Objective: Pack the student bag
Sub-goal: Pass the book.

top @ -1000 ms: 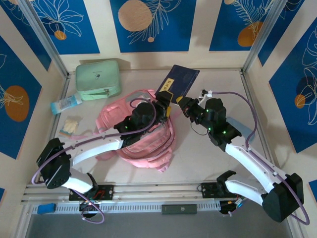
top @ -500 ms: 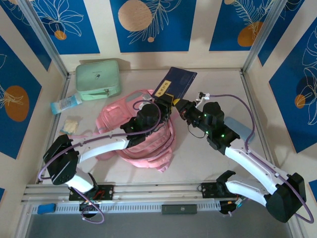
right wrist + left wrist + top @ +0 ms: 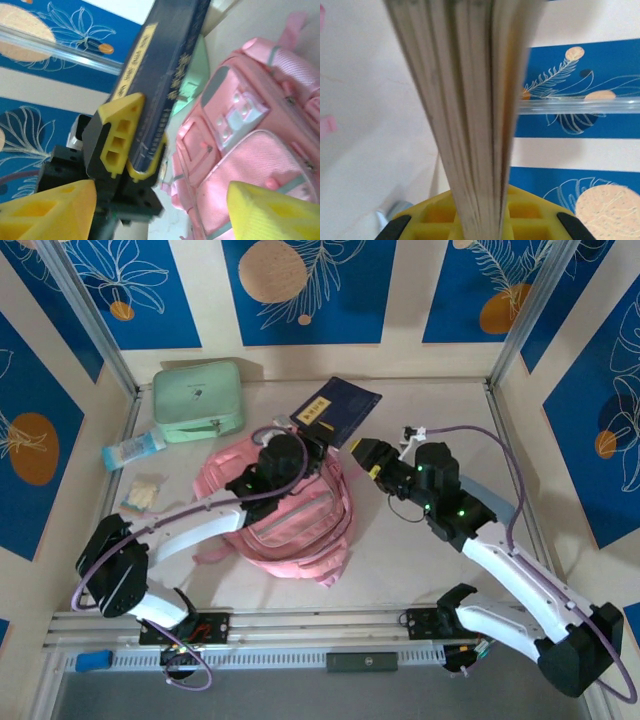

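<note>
Reviewing the top view, I find the left gripper [image 3: 308, 445] clamped on a dark blue book's [image 3: 340, 405] lower edge, above the far rim of the student bag [image 3: 295, 520], which lies mid-table. The right gripper [image 3: 364, 452] stands wide, just clear of the book's right edge. Bare table [image 3: 420, 560] lies right of the bag.

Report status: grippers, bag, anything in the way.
Left gripper shut on blue book. Right gripper open, clear of it. Pink bag on table, book not yet in. Left arm crosses over bag.
</note>
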Controlling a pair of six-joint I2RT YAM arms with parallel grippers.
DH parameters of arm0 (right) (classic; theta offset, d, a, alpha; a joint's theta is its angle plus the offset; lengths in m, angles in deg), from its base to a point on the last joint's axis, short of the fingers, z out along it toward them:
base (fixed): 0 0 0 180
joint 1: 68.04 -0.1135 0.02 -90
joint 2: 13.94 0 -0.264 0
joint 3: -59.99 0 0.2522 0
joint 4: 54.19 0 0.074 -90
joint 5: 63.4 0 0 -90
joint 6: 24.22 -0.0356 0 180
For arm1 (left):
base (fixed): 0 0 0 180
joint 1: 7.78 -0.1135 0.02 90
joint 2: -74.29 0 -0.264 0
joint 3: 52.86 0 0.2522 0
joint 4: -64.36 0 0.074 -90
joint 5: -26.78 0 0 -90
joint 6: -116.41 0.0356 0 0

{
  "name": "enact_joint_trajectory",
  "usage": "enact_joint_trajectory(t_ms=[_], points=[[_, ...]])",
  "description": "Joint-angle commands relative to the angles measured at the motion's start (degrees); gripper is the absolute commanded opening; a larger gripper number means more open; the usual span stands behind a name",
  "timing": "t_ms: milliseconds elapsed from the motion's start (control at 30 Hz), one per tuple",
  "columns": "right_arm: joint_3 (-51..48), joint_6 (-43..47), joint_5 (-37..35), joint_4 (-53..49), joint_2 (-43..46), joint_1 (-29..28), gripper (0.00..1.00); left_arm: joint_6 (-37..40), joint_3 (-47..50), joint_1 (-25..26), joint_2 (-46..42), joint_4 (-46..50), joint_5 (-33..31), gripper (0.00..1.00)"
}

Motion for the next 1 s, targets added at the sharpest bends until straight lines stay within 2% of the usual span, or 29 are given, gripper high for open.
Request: enact_joint_trajectory(t_ms=[0,67,133,233,300,433,567,667,733,800,967], points=[[4.16,7.67,9.12,-14.61,1.78,6.04,0.78,11.15,1.48,-4.5,-5.28,4.72,18.44,0.0],[7.33,11.76,15.99,-23.13,0.33,10.85,0.88,15.77,3.68,-5.33,-7.79,7.66,23.37,0.0],[10.4,16.91,22.19,-29.63,-1.72,15.41,0.9,19.77,4.37,-6.53,-9.59,10.61,29.78,0.0],[11.25,20.9,33.29,-29.72,-3.49,21.42,0.94,25.19,5.45,-8.28,-12.7,14.9,37.18,0.0],[11.51,21.27,40.2,-29.0,-5.99,24.59,0.97,27.49,7.43,-8.71,-14.96,12.26,40.53,0.0],[13.52,22.73,44.46,-29.97,-9.21,28.08,1.0,29.1,8.13,-9.22,-17.63,12.67,47.15,0.0],[13.11,20.47,53.05,-25.96,-12.66,29.5,0.99,26.79,9.19,-9.23,-18.05,8.35,48.77,0.0],[12.55,17.95,56.42,-22.77,-13.26,29.53,0.95,20.48,10.8,-9.28,-15.2,-1.22,51.12,0.0],[11.39,14.3,57.6,-18.36,-12.33,29.47,0.92,19.16,10.45,-9.13,-13.26,-2.4,51.14,0.0],[10.05,10.73,59.35,-14.23,-12.03,29.49,0.83,17.68,10.37,-9.11,-11.45,-4.72,51.64,0.0],[10.03,11.25,59.52,-15.26,-11.84,30.64,0.56,16.74,10.36,-9.09,-9.38,-5.51,52.12,0.0]])
